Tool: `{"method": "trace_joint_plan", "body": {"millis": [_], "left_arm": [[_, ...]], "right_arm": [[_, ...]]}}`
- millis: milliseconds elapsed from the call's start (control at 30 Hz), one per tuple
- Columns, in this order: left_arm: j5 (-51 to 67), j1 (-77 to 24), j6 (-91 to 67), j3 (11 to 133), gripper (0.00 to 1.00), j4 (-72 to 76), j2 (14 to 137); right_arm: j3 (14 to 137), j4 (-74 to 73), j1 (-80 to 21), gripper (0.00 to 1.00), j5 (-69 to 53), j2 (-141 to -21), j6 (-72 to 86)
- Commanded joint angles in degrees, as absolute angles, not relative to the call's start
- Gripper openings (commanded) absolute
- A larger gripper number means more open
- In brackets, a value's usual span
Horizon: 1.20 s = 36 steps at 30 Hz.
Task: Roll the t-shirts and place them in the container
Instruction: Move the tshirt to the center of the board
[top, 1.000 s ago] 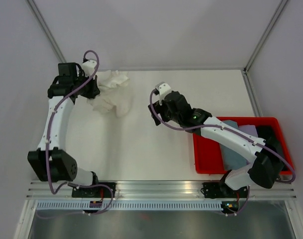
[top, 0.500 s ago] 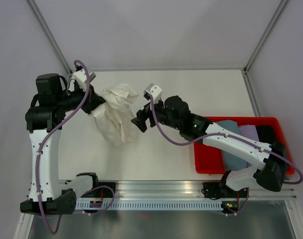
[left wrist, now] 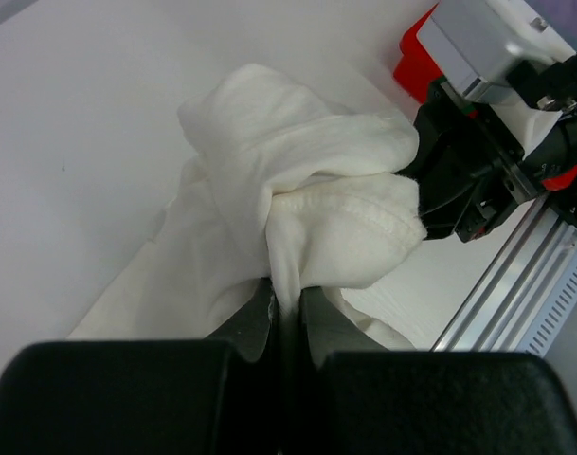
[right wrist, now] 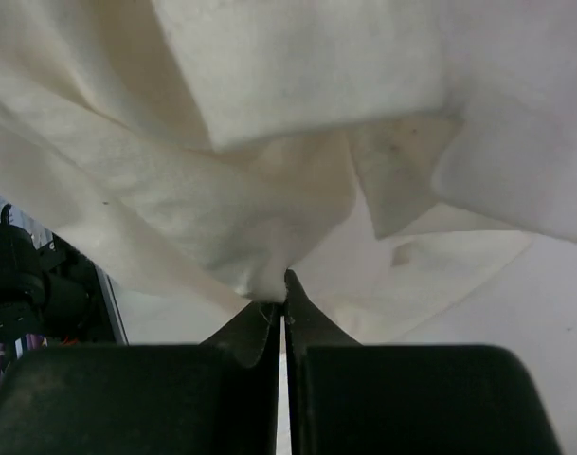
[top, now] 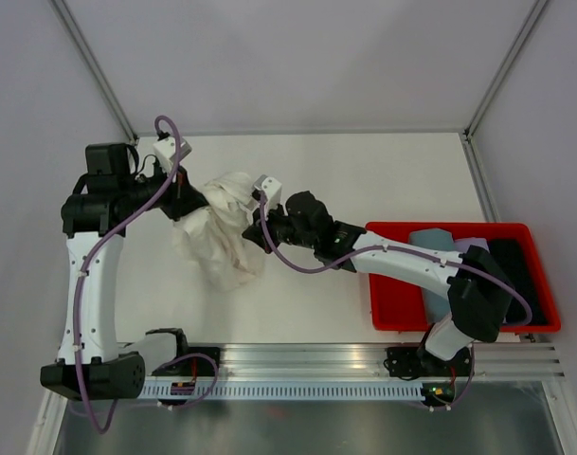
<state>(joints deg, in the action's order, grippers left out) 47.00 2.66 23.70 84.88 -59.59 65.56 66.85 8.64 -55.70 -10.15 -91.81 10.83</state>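
Cloth bunches between two robot arms above a white tabletop (top: 364, 180). A second ago the right gripper (top: 259, 224) stood open and well apart from the cream t-shirt (top: 222, 242). It has since reached across and closed on a fold at the shirt's right side. The right wrist view shows its jaws pressed together, with a pinch of cream fabric caught at their tips.

The left gripper (top: 188, 197) is clamped on the shirt's upper left edge, with cloth squeezed between its jaws. The garment has been raised and shifted toward the middle, and it hangs crumpled between the two grippers. Its lower part droops toward the near edge; whether it touches the tabletop is unclear.

Both arms now hold the shirt, so they can probably spread it flat before any rolling begins. Other t-shirts (top: 428, 239), grey-blue, lilac and black, wait in the red bin (top: 372, 294) at the right.
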Motion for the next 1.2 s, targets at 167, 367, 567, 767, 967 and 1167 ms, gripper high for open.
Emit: {"method": "trace_joint_plan", "body": {"millis": [167, 367, 567, 767, 967, 1167], "left_arm": [[41.3, 2.7, 20.7, 88.8, 0.7, -55.8, 74.5], [32.3, 2.7, 21.0, 89.3, 1.0, -55.1, 78.0], [29.1, 2.6, 23.9, 82.5, 1.0, -55.1, 69.9], [26.3, -3.9, 29.4, 60.8, 0.98, -53.3, 63.2], [7.6, -17.0, 29.4, 42.4, 1.0, -32.7, 65.8], [8.3, -18.2, 27.6, 44.3, 1.0, -20.3, 78.6]], "right_arm": [[65.4, 13.3, -54.4, 0.01, -5.4, -81.9, 17.4], [69.3, 8.6, -48.0, 0.0, -10.7, -80.2, 25.3], [77.1, 2.8, -39.3, 0.0, -11.7, -79.5, 30.2], [80.2, 2.6, -37.2, 0.0, -9.8, -77.8, 32.9], [84.4, 3.4, -37.2, 0.0, -8.3, -77.3, 33.6], [84.8, 3.8, -37.2, 0.0, -7.7, -75.3, 33.6]]}}
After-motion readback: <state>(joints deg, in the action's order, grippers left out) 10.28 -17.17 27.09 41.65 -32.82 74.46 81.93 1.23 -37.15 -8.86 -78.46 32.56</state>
